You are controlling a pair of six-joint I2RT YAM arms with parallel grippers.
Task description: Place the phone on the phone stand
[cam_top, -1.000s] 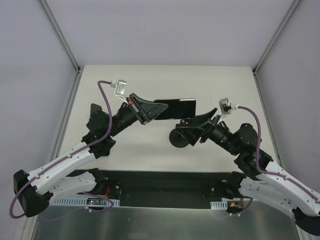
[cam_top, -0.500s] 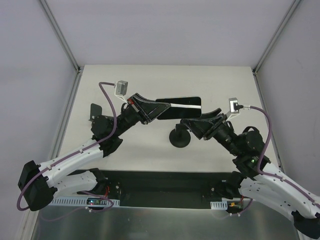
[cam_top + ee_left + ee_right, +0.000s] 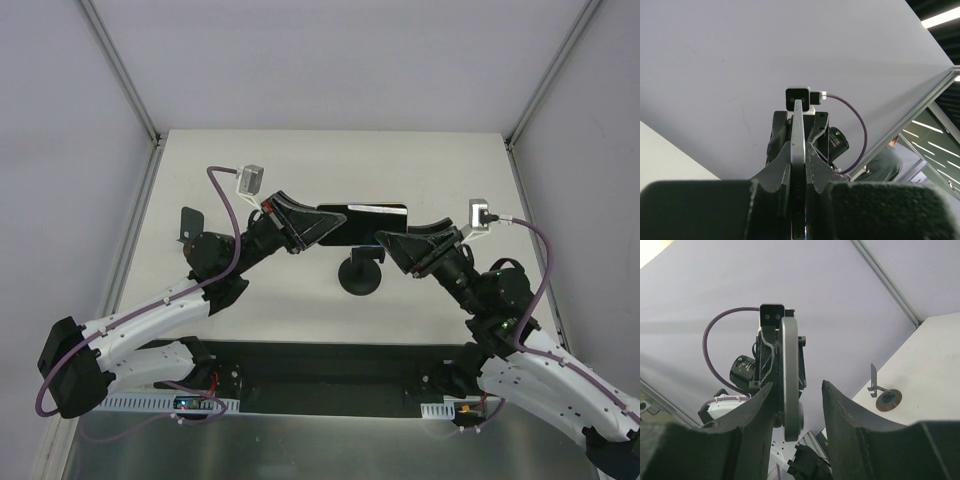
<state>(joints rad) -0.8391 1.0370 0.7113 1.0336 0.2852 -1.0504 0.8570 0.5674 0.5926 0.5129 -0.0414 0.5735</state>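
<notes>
We see the phone [image 3: 368, 220] in the middle of the top view, lying lengthwise from left to right, off the table [image 3: 455, 170]; the left gripper [image 3: 322, 226] has its fingers pressed onto the phone's left end; in the left wrist view the phone [image 3: 798, 127] runs edge-on up the centre, pinched tight in that gripper [image 3: 798, 152]. The right gripper [image 3: 393, 240] meets the phone's right end; in the right wrist view its fingers [image 3: 760, 410] stand spread, with the phone [image 3: 789, 365] edge-on just beside the left-hand one and a clear gap to the other. The phone stand [image 3: 360, 277] sits on the table just below the phone in the top view; the two do not touch.
</notes>
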